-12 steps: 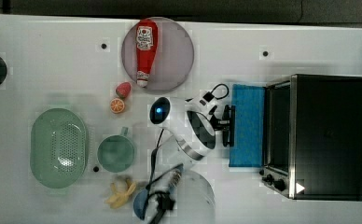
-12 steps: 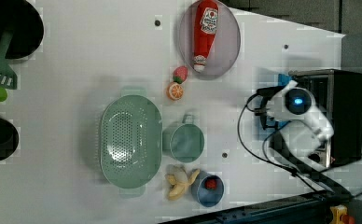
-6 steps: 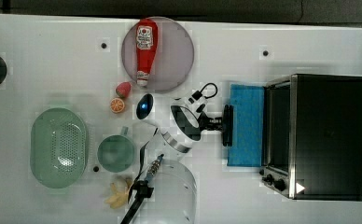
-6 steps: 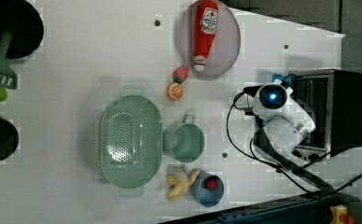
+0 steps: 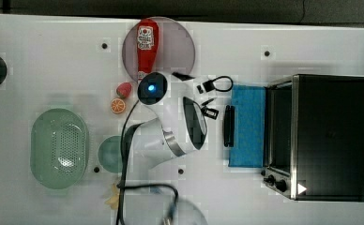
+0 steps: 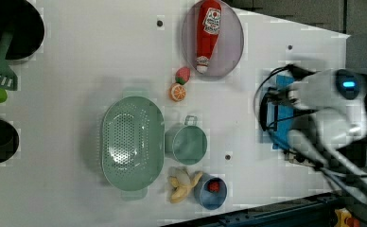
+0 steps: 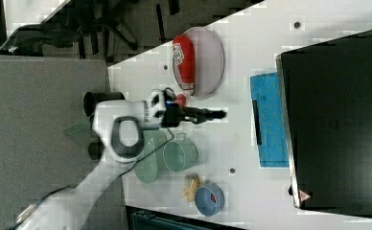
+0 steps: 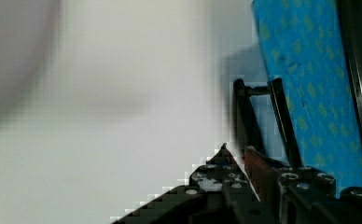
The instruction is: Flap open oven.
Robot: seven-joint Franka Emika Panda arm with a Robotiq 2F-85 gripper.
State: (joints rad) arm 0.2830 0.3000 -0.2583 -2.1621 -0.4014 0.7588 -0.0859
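**Oven door down, arm pulled back**

The oven [image 5: 329,136] sits at the top view's right, its blue glass door [image 5: 247,125] folded flat on the table [image 5: 53,56]. Since 0.5 s ago the gripper [image 7: 213,114] has drawn further from the bar handle [image 5: 228,125], toward the ketchup bottle [image 5: 146,47]. Its fingers are nearly closed.

The white arm [image 5: 170,136] is reaching across the table [image 5: 53,56], its gripper [image 7: 215,114] pointing steeply down above the surface.
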